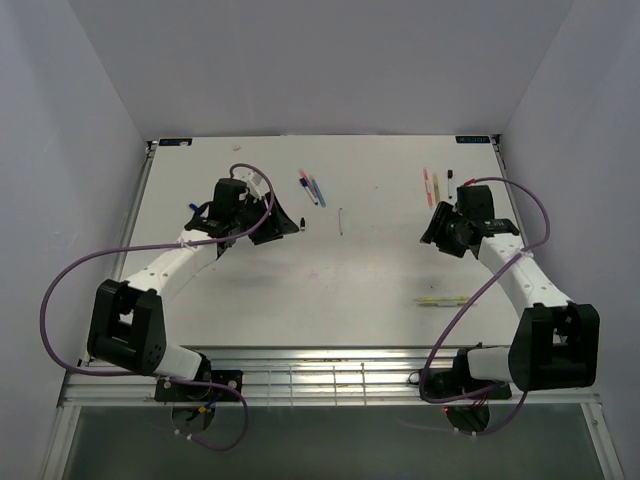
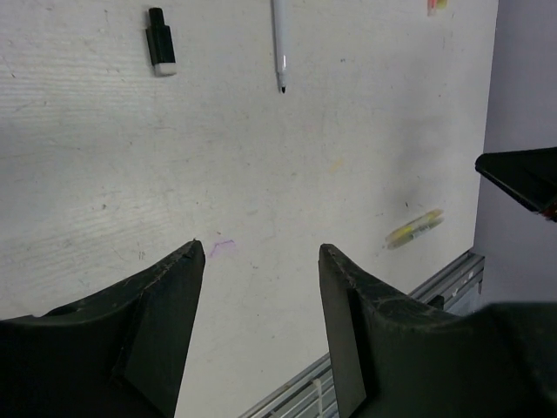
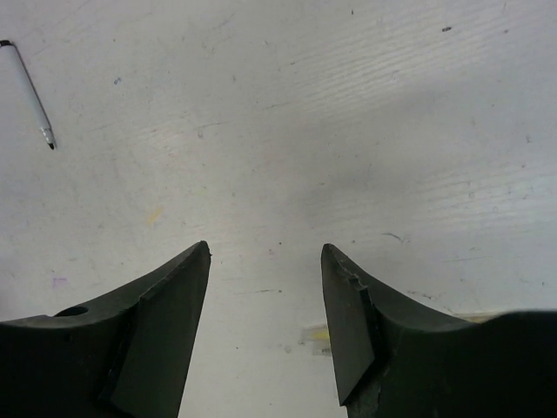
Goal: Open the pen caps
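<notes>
Top external view shows the white desk (image 1: 350, 280) with both arms stretched over it. The left arm (image 1: 170, 262) angles in at mid-left and the right arm (image 1: 520, 275) at mid-right, wrists tipped down. Both the left fingers (image 2: 165, 296) and the right fingers (image 3: 165, 305) stand spread, holding nothing. Pens lie scattered: a pink-and-blue cluster (image 1: 312, 188) at the back, a yellow pen (image 1: 440, 300) nearer the right arm, and a white pen (image 2: 279, 43) uncapped with a black cap (image 2: 160, 41) near it. They look light, stiff and probably slippery, so pinch the barrel with one set and the cap with the other.
</notes>
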You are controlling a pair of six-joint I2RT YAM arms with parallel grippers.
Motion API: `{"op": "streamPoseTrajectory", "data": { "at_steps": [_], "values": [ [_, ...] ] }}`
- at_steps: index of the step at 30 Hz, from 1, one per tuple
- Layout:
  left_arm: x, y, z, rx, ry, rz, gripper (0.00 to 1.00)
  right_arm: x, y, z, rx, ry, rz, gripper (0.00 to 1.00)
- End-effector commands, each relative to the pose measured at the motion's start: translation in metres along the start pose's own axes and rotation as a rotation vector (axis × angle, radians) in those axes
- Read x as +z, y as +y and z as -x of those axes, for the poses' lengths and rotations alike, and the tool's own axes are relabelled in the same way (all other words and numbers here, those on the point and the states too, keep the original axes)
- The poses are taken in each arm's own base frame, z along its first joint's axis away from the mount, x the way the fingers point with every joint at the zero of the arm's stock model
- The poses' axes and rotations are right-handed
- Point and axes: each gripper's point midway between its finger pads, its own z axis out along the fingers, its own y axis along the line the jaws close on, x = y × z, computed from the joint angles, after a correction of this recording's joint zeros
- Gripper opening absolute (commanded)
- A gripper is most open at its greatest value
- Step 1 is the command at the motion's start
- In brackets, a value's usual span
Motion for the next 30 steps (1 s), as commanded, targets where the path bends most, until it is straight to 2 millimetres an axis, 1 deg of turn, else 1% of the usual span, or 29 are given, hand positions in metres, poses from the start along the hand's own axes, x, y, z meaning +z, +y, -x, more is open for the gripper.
{"op": "streamPoseTrajectory", "data": {
  "at_steps": [1, 2, 4, 5, 6, 7, 8, 9, 10, 11, 12, 13, 14, 15, 16, 17, 19, 20, 23, 26, 28, 30],
  "values": [
    [-0.023, -0.034, 0.005, 0.031, -0.034, -0.131, 0.66, -0.003, 0.009, 0.036, -0.077, -0.075, 0.026, 0.60],
    [-0.025, -0.036, 0.005, 0.030, -0.038, -0.140, 0.66, 0.006, 0.007, 0.055, -0.088, -0.088, -0.016, 0.60],
    [-0.028, -0.039, 0.004, 0.030, -0.044, -0.160, 0.66, 0.017, 0.010, 0.073, -0.126, -0.091, -0.028, 0.59],
    [-0.028, -0.040, 0.001, 0.030, -0.035, -0.167, 0.66, 0.034, 0.010, 0.073, -0.137, -0.052, -0.030, 0.58],
    [-0.029, -0.040, 0.002, 0.031, -0.036, -0.171, 0.66, 0.034, 0.021, 0.096, -0.155, -0.091, -0.012, 0.58],
    [-0.029, -0.040, 0.000, 0.030, -0.032, -0.172, 0.66, 0.038, 0.020, 0.107, -0.179, -0.107, -0.034, 0.57],
    [-0.029, -0.039, -0.001, 0.030, -0.031, -0.173, 0.66, 0.055, 0.017, 0.109, -0.194, -0.081, -0.055, 0.56],
    [-0.029, -0.038, -0.002, 0.032, -0.033, -0.173, 0.66, 0.054, 0.025, 0.132, -0.213, -0.123, -0.046, 0.55],
    [-0.030, -0.040, -0.002, 0.037, -0.037, -0.178, 0.66, 0.058, 0.028, 0.141, -0.229, -0.132, -0.051, 0.54],
    [-0.029, -0.037, -0.003, 0.036, -0.040, -0.172, 0.66, 0.074, 0.024, 0.143, -0.257, -0.113, -0.070, 0.53],
    [-0.028, -0.036, -0.003, 0.035, -0.042, -0.170, 0.66, 0.080, 0.025, 0.150, -0.272, -0.120, -0.074, 0.52],
    [-0.028, -0.036, -0.003, 0.035, -0.042, -0.170, 0.66, 0.078, 0.033, 0.172, -0.283, -0.164, -0.072, 0.50],
    [-0.027, -0.036, -0.003, 0.035, -0.041, -0.171, 0.66, 0.083, 0.032, 0.179, -0.305, -0.171, -0.091, 0.49],
    [-0.026, -0.036, -0.004, 0.036, -0.039, -0.173, 0.66, 0.099, 0.029, 0.179, -0.314, -0.150, -0.102, 0.48],
    [-0.026, -0.036, -0.002, 0.037, -0.044, -0.177, 0.66, 0.098, 0.035, 0.195, -0.320, -0.181, -0.097, 0.47],
    [-0.025, -0.037, -0.003, 0.037, -0.041, -0.182, 0.66, 0.113, 0.031, 0.192, -0.330, -0.156, -0.105, 0.46],
    [-0.024, -0.038, -0.002, 0.037, -0.044, -0.191, 0.66, 0.122, 0.032, 0.199, -0.332, -0.154, -0.105, 0.43],
    [-0.023, -0.038, -0.001, 0.038, -0.042, -0.192, 0.66, 0.130, 0.034, 0.204, -0.334, -0.155, -0.104, 0.43],
    [-0.020, -0.038, 0.000, 0.045, -0.042, -0.195, 0.66, 0.144, 0.032, 0.207, -0.336, -0.152, -0.117, 0.43],
    [-0.017, -0.036, -0.004, 0.045, -0.023, -0.199, 0.66, 0.155, 0.027, 0.207, -0.339, -0.145, -0.138, 0.43],
    [-0.014, -0.033, -0.009, 0.043, -0.013, -0.200, 0.66, 0.157, 0.023, 0.208, -0.347, -0.149, -0.160, 0.43],
    [-0.013, -0.032, -0.012, 0.041, -0.008, -0.207, 0.66, 0.163, 0.020, 0.206, -0.355, -0.140, -0.165, 0.43]
  ]
}}
